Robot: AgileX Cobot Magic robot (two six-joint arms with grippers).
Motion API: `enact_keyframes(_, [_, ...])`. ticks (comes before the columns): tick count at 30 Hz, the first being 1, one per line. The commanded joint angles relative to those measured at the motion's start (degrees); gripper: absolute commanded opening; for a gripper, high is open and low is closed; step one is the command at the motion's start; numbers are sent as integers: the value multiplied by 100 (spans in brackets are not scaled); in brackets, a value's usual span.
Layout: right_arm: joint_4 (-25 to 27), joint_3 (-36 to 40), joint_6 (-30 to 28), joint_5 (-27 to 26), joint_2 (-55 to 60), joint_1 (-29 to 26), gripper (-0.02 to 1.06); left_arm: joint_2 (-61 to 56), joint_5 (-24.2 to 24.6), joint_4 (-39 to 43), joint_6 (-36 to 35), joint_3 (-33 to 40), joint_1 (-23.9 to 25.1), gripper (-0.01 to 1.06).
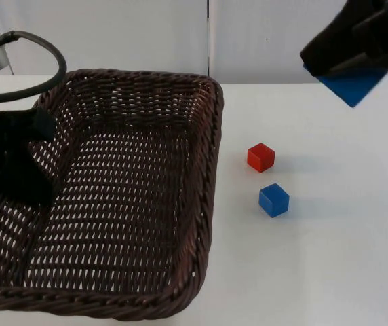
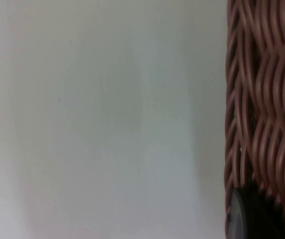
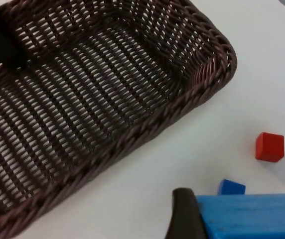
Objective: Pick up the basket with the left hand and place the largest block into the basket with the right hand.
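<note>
The right gripper [image 1: 346, 71] had its jaws closed on the large blue block [image 1: 351, 86], raised well clear of the basket [image 1: 180, 204] clamped at its rim by the left gripper [image 1: 17, 163], so the carry over the basket and the drop remained.

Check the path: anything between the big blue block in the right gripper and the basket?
Nothing visible. The right gripper holds the large blue block above the table; the basket is open-topped. The small red block and small blue block sit lower, beside it.
</note>
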Motion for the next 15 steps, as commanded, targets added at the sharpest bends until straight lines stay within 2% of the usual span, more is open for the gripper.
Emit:
enact_keyframes(1, [135,-234,-25,53,133,32,0,-63,-4,-151,21,2,-20,0])
enact_keyframes(7, [99,-876,-25,245,652,174,0,-63,-4,-151,21,2,-20,0])
enact_keyframes(15, [103,-1860,-187,279,1855,716,0,-63,-4,-151,21,2,-20,0])
